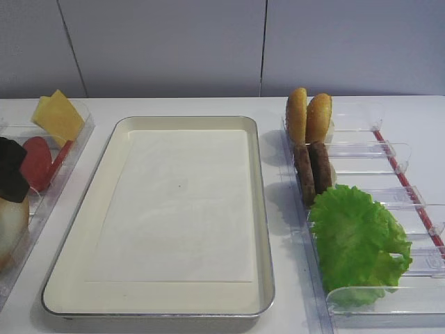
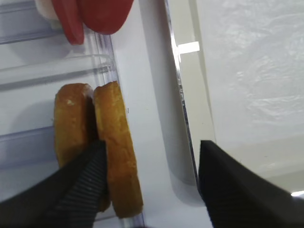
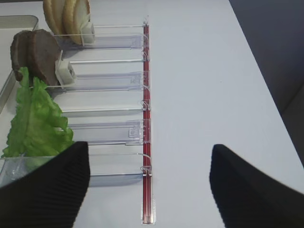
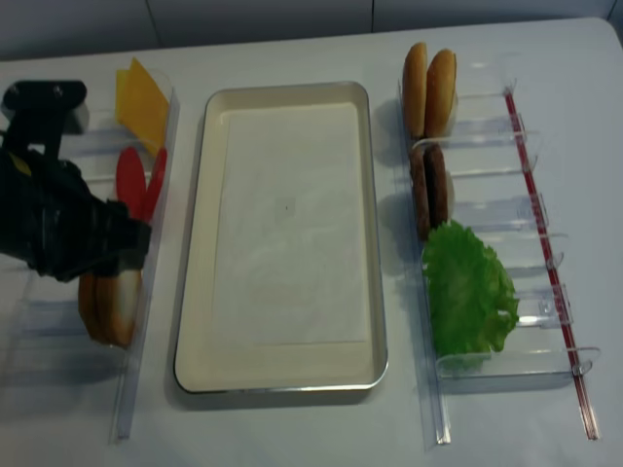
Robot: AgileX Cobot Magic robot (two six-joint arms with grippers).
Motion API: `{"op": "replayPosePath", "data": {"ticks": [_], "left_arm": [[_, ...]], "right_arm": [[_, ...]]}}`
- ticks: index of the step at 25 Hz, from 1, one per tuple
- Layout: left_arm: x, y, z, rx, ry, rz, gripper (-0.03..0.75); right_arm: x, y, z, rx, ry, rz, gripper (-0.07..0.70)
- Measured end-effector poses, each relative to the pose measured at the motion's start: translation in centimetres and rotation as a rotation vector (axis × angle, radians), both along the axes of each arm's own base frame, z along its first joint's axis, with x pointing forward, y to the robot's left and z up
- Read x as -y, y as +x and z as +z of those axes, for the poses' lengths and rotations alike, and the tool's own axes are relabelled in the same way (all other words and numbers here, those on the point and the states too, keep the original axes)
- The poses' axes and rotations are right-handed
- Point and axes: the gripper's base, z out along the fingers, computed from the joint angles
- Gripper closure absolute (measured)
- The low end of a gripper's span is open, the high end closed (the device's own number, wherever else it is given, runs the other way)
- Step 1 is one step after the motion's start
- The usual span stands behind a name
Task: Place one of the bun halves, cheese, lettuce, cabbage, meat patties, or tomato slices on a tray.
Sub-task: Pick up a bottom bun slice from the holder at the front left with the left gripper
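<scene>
Two bun halves (image 2: 116, 142) (image 4: 107, 306) stand on edge in the left clear bin. My left gripper (image 2: 151, 152) is open around the right-hand one. Its left finger (image 2: 90, 175) sits between the two halves and its right finger (image 2: 228, 190) hangs over the tray's rim (image 2: 190, 104). The cream tray (image 1: 261, 209) (image 4: 200, 195) holds only its paper liner. My right gripper (image 3: 149, 190) is open over bare table at the right bins' end. Cabbage is out of view.
The left bin also holds cheese (image 1: 59, 117) and tomato slices (image 1: 36, 161) (image 2: 95, 14). In the right bins (image 3: 109, 80) stand two domed buns (image 1: 308, 117), meat patties (image 1: 313, 170) (image 3: 33, 54) and lettuce (image 1: 358, 240) (image 3: 35, 118). My left arm (image 4: 58, 224) covers part of the left bin.
</scene>
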Motion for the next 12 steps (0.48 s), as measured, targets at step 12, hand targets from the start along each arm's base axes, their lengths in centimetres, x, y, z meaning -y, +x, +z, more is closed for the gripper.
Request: {"op": "replayPosePath", "data": {"ticks": [12], "left_arm": [[-0.38,0.49,-0.55,-0.01,0.055,-0.013,0.293]], "right_arm": [[0.0,0.0,0.0,0.0,0.0,0.0,0.07]]}}
